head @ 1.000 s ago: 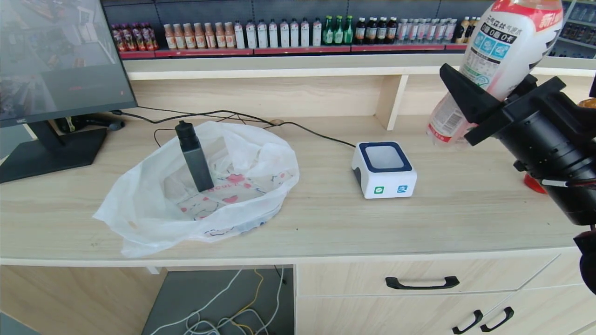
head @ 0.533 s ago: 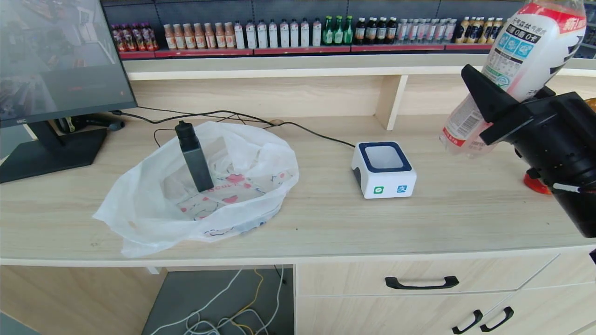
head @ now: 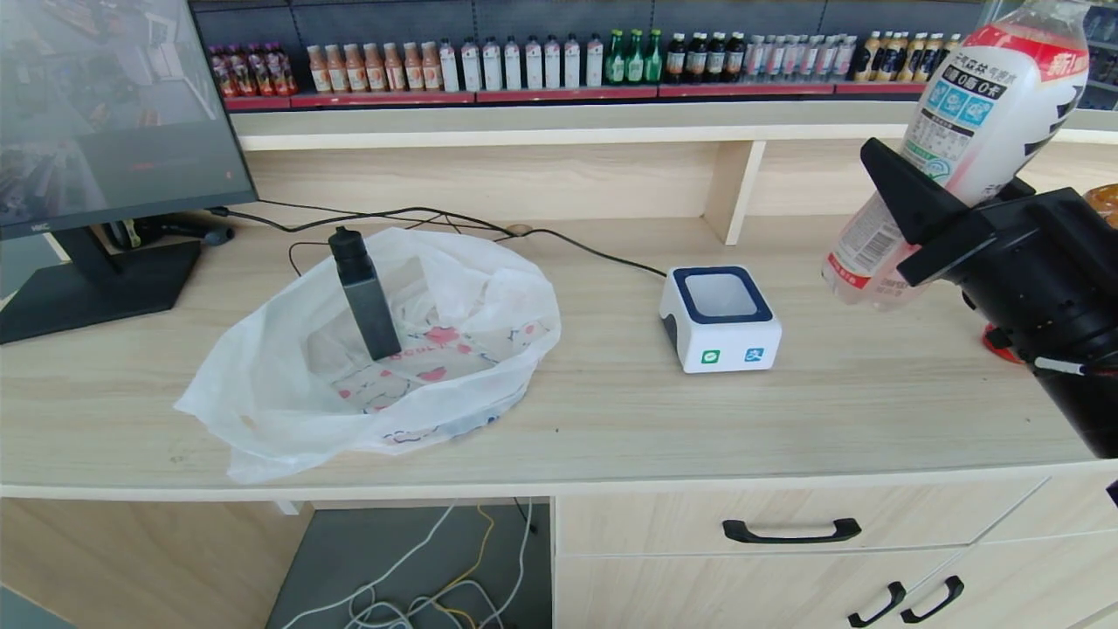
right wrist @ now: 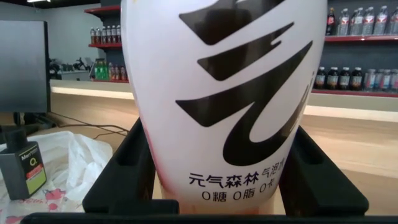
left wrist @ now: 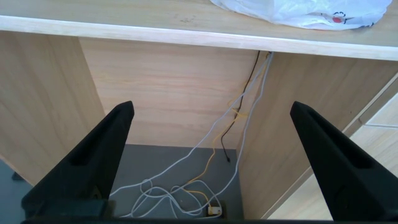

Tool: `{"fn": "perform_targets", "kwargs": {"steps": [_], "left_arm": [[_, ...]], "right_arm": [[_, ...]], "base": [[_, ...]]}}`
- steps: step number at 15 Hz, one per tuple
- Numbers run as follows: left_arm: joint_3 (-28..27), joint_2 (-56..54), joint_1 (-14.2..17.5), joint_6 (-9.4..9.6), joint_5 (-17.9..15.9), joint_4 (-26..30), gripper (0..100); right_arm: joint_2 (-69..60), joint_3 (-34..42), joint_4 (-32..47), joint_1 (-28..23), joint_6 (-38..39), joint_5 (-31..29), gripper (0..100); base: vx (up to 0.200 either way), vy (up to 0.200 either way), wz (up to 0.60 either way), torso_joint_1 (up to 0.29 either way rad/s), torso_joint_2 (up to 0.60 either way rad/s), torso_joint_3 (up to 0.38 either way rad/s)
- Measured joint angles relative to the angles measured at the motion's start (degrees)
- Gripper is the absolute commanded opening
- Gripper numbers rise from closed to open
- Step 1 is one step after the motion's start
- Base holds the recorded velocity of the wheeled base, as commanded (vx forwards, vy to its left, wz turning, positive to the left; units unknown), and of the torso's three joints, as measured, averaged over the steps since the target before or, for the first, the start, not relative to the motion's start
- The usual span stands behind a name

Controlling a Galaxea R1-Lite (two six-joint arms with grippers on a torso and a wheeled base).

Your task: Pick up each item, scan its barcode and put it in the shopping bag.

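Drink bottle (head: pixel 969 148), pale pink, hung in the air over the right end of the desk (head: pixel 611 411). The right end effector (head: pixel 952 179) was clamped around its middle, one black finger pressed on each side. The drink bottle was tilted, base toward seven o'clock and neck toward one o'clock, with its top cut by the picture edge. Its wrap label (head: pixel 956 96) carried large dark brush-stroke characters on one face and small blue squares with fine print on another. A barcode (head: pixel 873 238) sat near the base.

The scanner (head: pixel 719 319), a white box with a dark-rimmed window on top and two small coloured icons on its front, sat on the desk. It was at about eight o'clock from the drink bottle, well apart from it, with bare wood between them. Farther toward nine o'clock the shopping bag (head: pixel 253 376), thin white plastic with red and blue print, lay spread open. A dark flask (head: pixel 365 297) with a black cap stood inside it, leaning slightly. The bag's front reached close to the desk's front edge. Open wood lay between bag and scanner and in front of the scanner.

A monitor (head: pixel 96 114) stood at ten o'clock from the bag, and a black cable (head: pixel 576 245) ran along the desk to the scanner.

The left end effector (left wrist: pixel 211 109) hung above desk height, out past the desk's front edge with its fingers wide apart, facing loose wires (left wrist: pixel 186 186) on the floor.
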Motion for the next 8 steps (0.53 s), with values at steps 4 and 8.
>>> {"fn": "perform_targets", "kwargs": {"steps": [4, 8], "left_arm": [[0.00, -0.01, 0.00, 0.07, 0.00, 0.02, 100], [0.00, -0.01, 0.05, 0.00, -0.02, 0.00, 100]], "right_arm": [[-0.18, 0.07, -0.62, -0.04, 0.07, 0.02, 0], [-0.60, 0.88, -0.22, -0.11, 0.55, 0.02, 0]], "base": [[0.000, 0.000, 0.00, 0.000, 0.00, 0.000], [0.000, 0.200, 0.00, 0.001, 0.00, 0.000]]}}
